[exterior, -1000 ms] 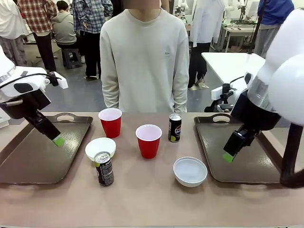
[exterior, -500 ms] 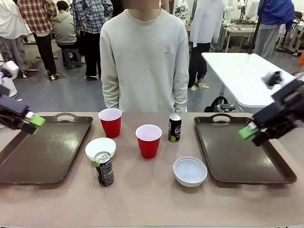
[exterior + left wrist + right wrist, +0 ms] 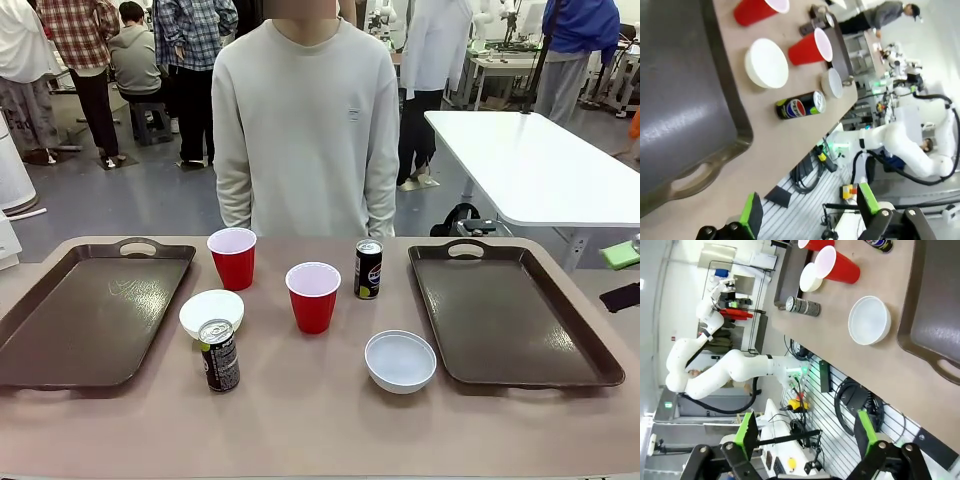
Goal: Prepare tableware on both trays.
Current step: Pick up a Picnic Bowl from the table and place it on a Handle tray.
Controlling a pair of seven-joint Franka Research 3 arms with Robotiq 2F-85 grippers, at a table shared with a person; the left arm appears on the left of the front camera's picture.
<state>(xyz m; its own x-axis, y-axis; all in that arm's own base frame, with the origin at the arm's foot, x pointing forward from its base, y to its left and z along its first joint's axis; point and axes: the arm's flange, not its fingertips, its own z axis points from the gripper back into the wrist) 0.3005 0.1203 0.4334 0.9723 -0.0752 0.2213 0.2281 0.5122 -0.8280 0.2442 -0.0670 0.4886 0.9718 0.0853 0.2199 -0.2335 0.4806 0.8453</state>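
1. Left claw (image 3: 809, 207): in its own wrist view the green-padded fingers are spread wide with nothing between them, so it is released. It hangs beyond the table (image 3: 320, 430) edge. Only the finger ends show; the frame bottom cuts off the rest.
2. Left tray (image 3: 90, 320): well left of the middle red cup (image 3: 313, 297). Dark brown glossy plastic with a raised rim, rounded corners and a handle cut-out on the far side. The frame clips its left edge.
3. Rear red cup (image 3: 232, 258): left of and behind the middle red cup. Upright, tapered, white inside.
4. Left bowl (image 3: 211, 312): left of the middle red cup. Smooth, white and round. Its near rim is partly hidden by the near can (image 3: 219, 355), which is slim and dark with a silver top. Whether they touch, I cannot tell. The can's print is too small to read.
5. Middle red cup: upright on the tan table, between the trays.
6. Far can (image 3: 368, 269): just right of and behind the middle red cup, apart from it.
7. Right bowl (image 3: 400, 360): right of and in front of the middle red cup. White and shallow.
8. Right tray (image 3: 505, 315): well right of the middle red cup. Same build as the left tray.
9. Right claw (image 3: 806, 437): fingers wide apart and gripping nothing, so released. In the front view the right frame edge cuts it off, past the right tray.
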